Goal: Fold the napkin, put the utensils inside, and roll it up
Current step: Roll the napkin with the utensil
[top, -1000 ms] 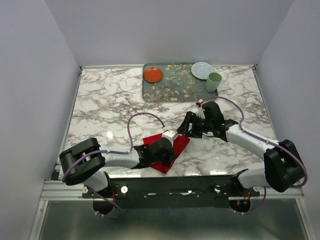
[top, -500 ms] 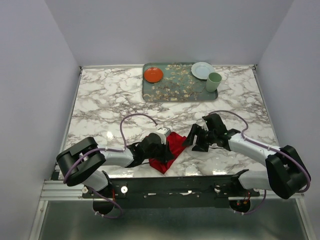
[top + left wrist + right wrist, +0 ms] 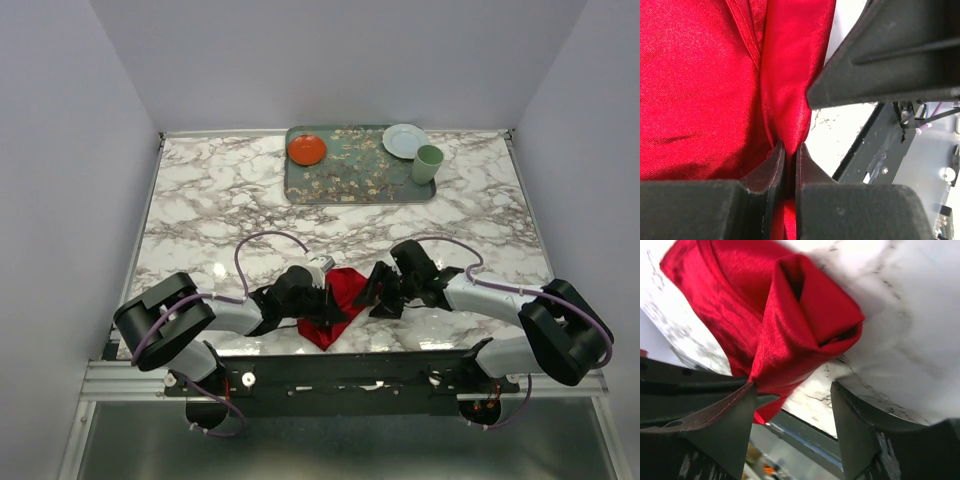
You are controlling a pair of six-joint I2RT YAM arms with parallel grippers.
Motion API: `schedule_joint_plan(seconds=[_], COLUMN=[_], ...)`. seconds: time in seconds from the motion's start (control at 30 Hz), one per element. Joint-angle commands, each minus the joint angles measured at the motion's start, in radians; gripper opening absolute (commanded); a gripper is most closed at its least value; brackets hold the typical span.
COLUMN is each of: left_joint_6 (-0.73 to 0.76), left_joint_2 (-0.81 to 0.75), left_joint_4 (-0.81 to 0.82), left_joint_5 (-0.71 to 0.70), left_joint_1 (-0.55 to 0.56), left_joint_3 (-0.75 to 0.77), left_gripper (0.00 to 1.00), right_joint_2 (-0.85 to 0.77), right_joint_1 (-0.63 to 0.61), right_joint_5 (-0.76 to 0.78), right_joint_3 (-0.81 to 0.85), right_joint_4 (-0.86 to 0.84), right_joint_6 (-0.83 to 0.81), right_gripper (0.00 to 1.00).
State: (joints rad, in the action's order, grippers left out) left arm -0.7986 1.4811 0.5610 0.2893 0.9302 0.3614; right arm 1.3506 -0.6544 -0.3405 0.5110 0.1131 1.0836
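Here, the left claw (image 3: 790,152) pinches a fold of the red napkin (image 3: 338,296); the right claw (image 3: 792,390) gapes wide at the napkin's rolled end. It lies by the tabletop's (image 3: 200,200) near edge, well apart from the tray (image 3: 352,178).

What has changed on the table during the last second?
The right gripper moved toward the near edge and up to the napkin, jaws open. The left gripper, shut on the napkin, barely moved. The tray and cup stayed put.
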Motion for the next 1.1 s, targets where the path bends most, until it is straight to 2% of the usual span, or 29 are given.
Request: schedule_joint_plan(seconds=[0.0,0.13,0.3,0.37,0.4,0.57,0.6,0.77,0.8,0.87,0.93,0.97,1.0,1.07], left_joint_6=[-0.027,-0.050,-0.054,-0.054,-0.054,-0.057,-0.057,-0.056,-0.053,-0.044,-0.030,-0.013,0.005,0.070], left_joint_2=[0.018,0.039,0.064,0.071,0.073,0.077,0.080,0.125,0.128,0.125,0.108,0.099,0.084,0.036], left_joint_4=[0.030,0.060,0.070,0.068,0.068,0.063,0.063,0.080,0.079,0.065,0.044,0.030,0.007,-0.107], left_joint_5=[0.068,0.088,0.105,0.111,0.114,0.123,0.126,0.160,0.159,0.145,0.122,0.111,0.100,0.042], left_joint_1=[-0.010,-0.017,-0.019,-0.019,-0.021,-0.022,-0.022,-0.024,-0.024,-0.022,-0.019,-0.016,-0.010,0.002], left_joint_3=[-0.018,-0.009,0.013,0.019,0.022,0.044,0.047,0.068,0.070,0.068,0.065,0.063,0.067,0.096], left_gripper=[0.00,0.00,0.00,0.00,0.00,0.00,0.00,0.00,0.00,0.00,0.05,0.12,0.15,0.24], right_joint_2=[0.016,-0.002,0.033,0.042,0.051,0.053,0.051,0.058,0.067,0.094,0.104,0.105,0.105,0.097], right_joint_1=[-0.030,-0.066,-0.088,-0.094,-0.100,-0.111,-0.113,-0.113,-0.113,-0.113,-0.114,-0.113,-0.113,-0.113], right_joint_5=[0.112,0.159,0.153,0.150,0.147,0.155,0.162,0.172,0.169,0.167,0.164,0.166,0.173,0.190], right_joint_3=[0.007,0.003,0.020,0.021,0.024,0.021,0.018,0.027,0.038,0.063,0.070,0.073,0.078,0.084], right_joint_4=[0.043,0.096,0.089,0.085,0.083,0.089,0.091,0.115,0.128,0.158,0.168,0.168,0.168,0.180], right_joint_6=[0.147,0.237,0.262,0.279,0.280,0.298,0.305,0.309,0.302,0.286,0.274,0.271,0.266,0.246], right_gripper=[0.68,0.65,0.64,0.61,0.54,0.49,0.42,0.32,0.24,0.17,0.11,0.09,0.04,0.02])
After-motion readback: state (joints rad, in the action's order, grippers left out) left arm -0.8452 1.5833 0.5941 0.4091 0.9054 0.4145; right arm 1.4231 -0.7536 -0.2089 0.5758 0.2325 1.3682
